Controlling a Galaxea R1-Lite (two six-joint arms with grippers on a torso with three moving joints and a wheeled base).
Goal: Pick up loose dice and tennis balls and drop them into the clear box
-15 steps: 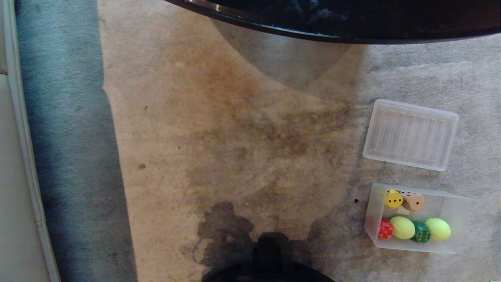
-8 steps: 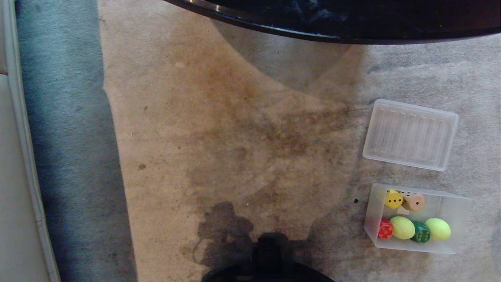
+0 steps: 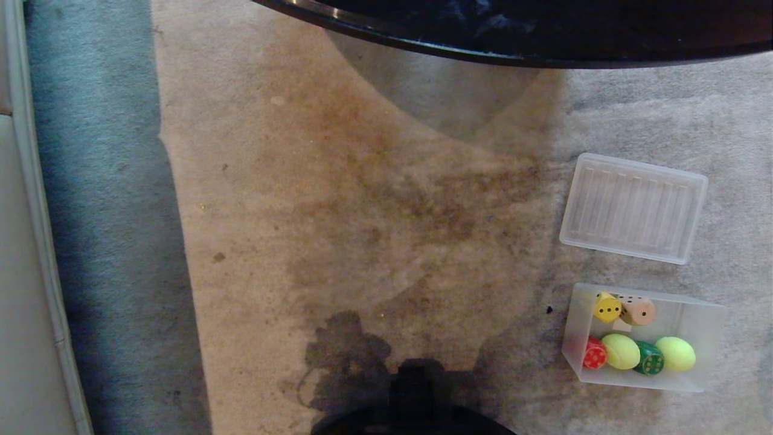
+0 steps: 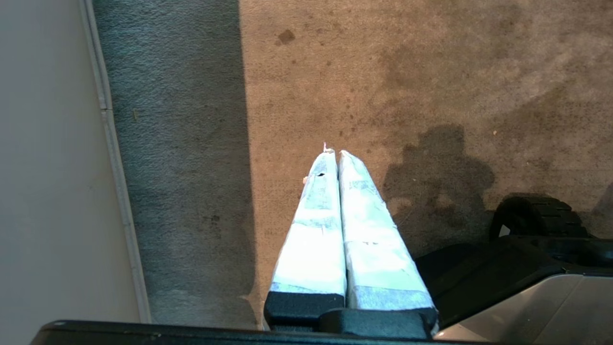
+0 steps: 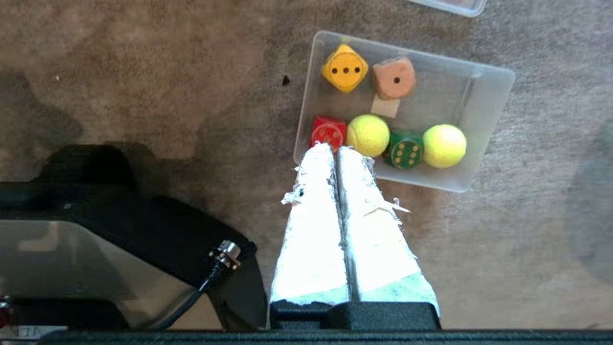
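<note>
**Carpet swept, box loaded, both arms drawn in**

Carpet (image 3: 338, 199) fills the head view: tan and stained brown through the middle, a grey-blue band down the robot's left side against a pale baseboard (image 3: 36, 211). Dark round tabletop edge (image 3: 513, 36) overhangs the far side. Robot's own black base (image 3: 413, 405) and its shadow sit at the near edge.

Ribbed lid (image 3: 633, 207) lies flat on the carpet, just beyond the clear box (image 3: 706, 320) and apart from it; likely set aside so the opening stays free for drops. Box stands on the robot's right, open side up.

Inside: two tennis balls (image 3: 621, 351) along the near wall with a red die (image 3: 594, 354) and a green die (image 3: 650, 358); a yellow die (image 3: 607, 308) and a tan die (image 3: 639, 310) along the far wall. No loose die or ball visible on the carpet in any view, so the collecting looks finished.

Right gripper (image 5: 334, 152): fingers pressed together, holding nothing, above the carpet just short of the box's near wall. Left gripper (image 4: 334, 154): likewise pressed together, empty, over bare carpet near the blue band.
</note>
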